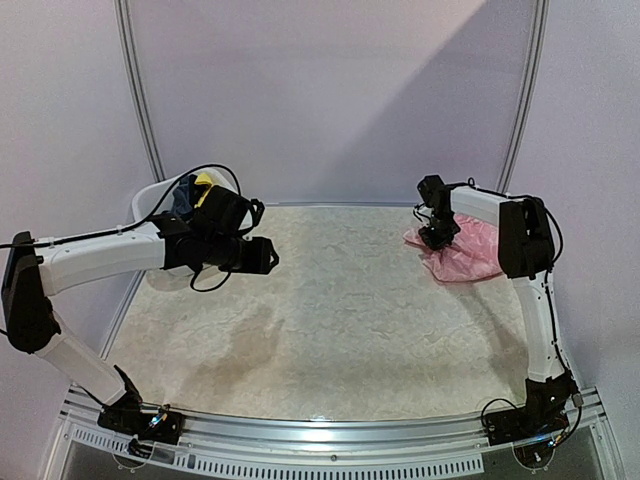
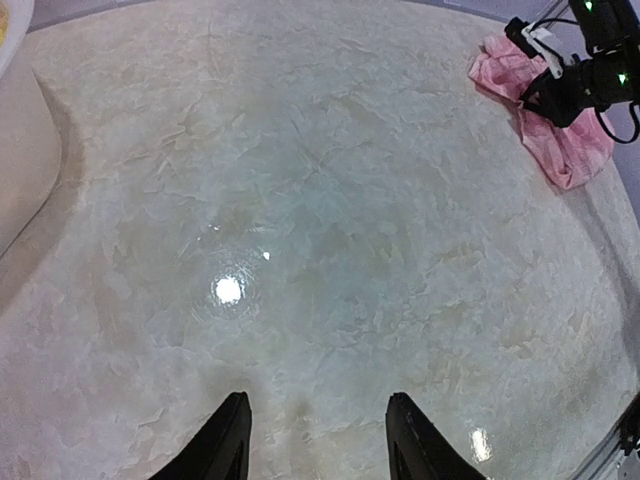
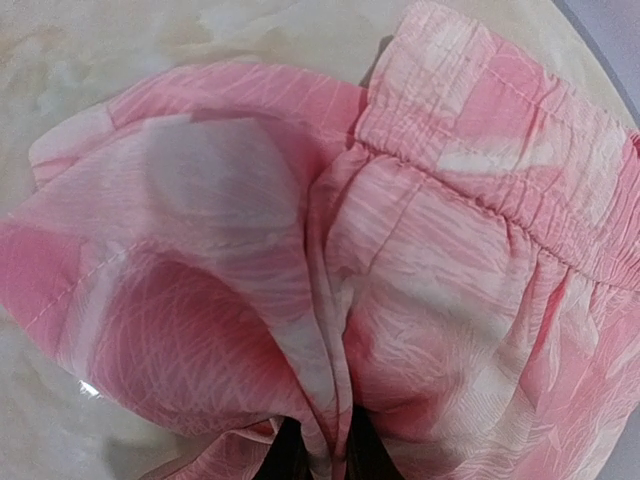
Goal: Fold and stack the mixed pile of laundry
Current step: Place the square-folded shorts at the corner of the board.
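The thin pink piece (image 1: 468, 252) lies crumpled at the table's far right; it also shows in the left wrist view (image 2: 560, 140). My right gripper (image 1: 437, 236) is shut on a pinched fold of the pink piece (image 3: 330, 330), which fills the right wrist view. A navy garment (image 1: 184, 195) and a yellow piece (image 1: 204, 188) sit in the white tub (image 1: 150, 197) at the far left, partly hidden by my left arm. My left gripper (image 1: 270, 256) is open and empty, above bare table, its fingertips (image 2: 232, 425) wide apart.
The pale marbled table (image 1: 340, 320) spreads between the arms. The tub's wall (image 2: 20, 160) stands at the left of the left wrist view. The right arm (image 2: 590, 80) shows over the pink piece. A metal rail (image 1: 330, 440) runs along the near edge.
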`<act>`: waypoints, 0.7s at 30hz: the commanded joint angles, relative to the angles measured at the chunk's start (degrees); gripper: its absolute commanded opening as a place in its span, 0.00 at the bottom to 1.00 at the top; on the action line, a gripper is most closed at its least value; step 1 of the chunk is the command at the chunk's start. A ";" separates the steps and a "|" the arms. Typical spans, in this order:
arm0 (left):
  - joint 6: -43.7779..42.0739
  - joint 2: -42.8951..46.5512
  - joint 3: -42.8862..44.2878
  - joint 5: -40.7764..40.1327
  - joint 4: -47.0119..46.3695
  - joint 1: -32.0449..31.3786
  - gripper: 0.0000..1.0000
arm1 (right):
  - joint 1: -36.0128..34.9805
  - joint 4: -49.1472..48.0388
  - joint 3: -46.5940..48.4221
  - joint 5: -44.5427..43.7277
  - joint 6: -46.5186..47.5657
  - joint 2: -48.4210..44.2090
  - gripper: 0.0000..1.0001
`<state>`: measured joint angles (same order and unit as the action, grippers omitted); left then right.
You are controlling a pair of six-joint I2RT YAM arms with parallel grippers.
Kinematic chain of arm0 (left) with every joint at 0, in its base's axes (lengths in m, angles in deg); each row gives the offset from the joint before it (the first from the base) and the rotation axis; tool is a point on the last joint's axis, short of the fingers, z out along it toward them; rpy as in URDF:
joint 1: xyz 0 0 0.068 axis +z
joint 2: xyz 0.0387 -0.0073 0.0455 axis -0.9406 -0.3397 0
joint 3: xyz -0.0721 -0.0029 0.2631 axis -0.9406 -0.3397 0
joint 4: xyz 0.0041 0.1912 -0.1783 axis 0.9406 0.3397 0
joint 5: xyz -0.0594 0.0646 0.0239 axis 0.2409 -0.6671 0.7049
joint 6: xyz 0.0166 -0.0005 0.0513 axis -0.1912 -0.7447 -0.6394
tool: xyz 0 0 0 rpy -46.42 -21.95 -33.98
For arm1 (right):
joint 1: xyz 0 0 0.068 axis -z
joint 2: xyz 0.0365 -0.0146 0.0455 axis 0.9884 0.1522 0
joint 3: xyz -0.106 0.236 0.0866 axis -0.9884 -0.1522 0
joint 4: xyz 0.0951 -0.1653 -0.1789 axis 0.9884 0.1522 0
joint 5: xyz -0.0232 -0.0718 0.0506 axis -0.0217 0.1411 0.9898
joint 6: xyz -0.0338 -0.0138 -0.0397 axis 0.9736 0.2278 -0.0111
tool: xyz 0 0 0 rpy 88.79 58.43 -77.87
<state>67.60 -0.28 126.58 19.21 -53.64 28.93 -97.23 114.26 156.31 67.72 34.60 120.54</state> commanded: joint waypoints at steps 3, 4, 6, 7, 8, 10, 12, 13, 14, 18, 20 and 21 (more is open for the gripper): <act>-0.22 -0.58 -0.19 0.28 -0.01 -0.54 0.47 | 2.02 -1.75 5.10 -3.39 2.26 5.29 0.12; -0.24 -0.77 -0.10 0.35 -0.05 -0.54 0.47 | 2.20 -2.58 5.24 -3.25 2.79 5.53 0.12; -0.21 -1.22 0.15 0.52 -0.15 -0.54 0.47 | 2.45 -4.48 5.32 -3.03 4.04 5.76 0.12; -0.23 -1.40 0.27 0.60 -0.11 -0.54 0.47 | 2.57 -5.42 5.35 -2.51 4.52 5.94 0.12; -0.17 -1.66 0.42 0.77 -0.09 -0.54 0.47 | 2.73 -6.27 5.23 -1.45 5.35 5.98 0.12; -0.15 -1.97 0.68 1.08 -0.09 -0.54 0.47 | 2.72 -7.85 5.25 -0.63 6.93 6.29 0.12; -0.07 -2.23 0.89 1.31 -0.05 -0.53 0.47 | 2.72 -9.21 5.26 -0.46 8.00 6.69 0.12; 0.02 -2.26 0.96 1.41 -0.03 -0.54 0.47 | 2.72 -10.00 5.30 -0.71 8.54 6.80 0.12; -0.04 -2.26 1.00 1.38 0.05 -0.54 0.47 | 2.84 -10.76 5.49 -0.83 8.77 7.07 0.12; -0.02 -2.27 1.00 1.42 0.31 -0.54 0.47 | 3.14 -11.55 7.22 -0.80 9.61 8.19 0.11; -0.07 -2.27 0.92 1.34 0.43 -0.54 0.47 | 3.29 -12.03 7.79 -0.71 10.39 8.56 0.11; -0.05 -2.29 0.87 1.26 0.38 -0.54 0.47 | 3.38 -12.46 7.84 -0.64 10.70 8.79 0.11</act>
<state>67.60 -1.98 126.58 20.21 -53.57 28.93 -94.57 104.32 162.76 65.95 43.19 126.31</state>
